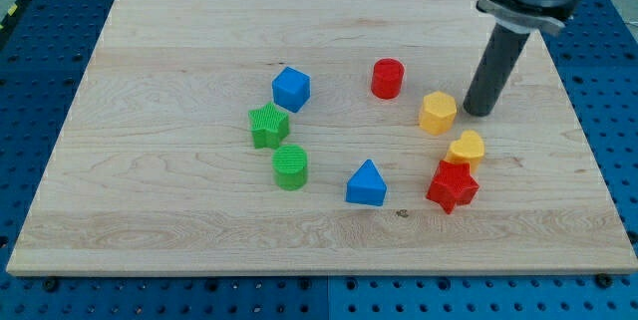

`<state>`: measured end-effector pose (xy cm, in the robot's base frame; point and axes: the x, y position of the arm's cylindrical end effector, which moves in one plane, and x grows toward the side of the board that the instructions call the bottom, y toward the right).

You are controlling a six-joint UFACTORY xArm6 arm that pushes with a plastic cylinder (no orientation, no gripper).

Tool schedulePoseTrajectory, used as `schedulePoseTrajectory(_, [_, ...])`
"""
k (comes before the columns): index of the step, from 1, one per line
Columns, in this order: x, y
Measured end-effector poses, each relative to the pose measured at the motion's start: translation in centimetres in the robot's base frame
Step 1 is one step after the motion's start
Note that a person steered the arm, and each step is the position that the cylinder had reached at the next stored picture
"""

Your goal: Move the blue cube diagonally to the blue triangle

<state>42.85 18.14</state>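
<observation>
Blue cube [291, 89] up-left of blue triangle [366, 184]; my tip [478, 113] beside yellow block [438, 113]; no hand.

No text, label, brand, number or sign can be read anywhere in the camera view. The wooden board [319, 21] carries only its grain, the coloured blocks are plain, and the dark rod has no marking that can be made out. The yellow and black striped edge [18, 6] at the view's top left is a pattern, not lettering.
</observation>
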Motion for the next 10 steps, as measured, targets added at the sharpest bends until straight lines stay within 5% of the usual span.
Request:
schedulePoseTrajectory(3, [-2.4,-0.9])
schedulePoseTrajectory(6, [-5.4,-18.4])
schedulePoseTrajectory(10, [-5.8,-19.8])
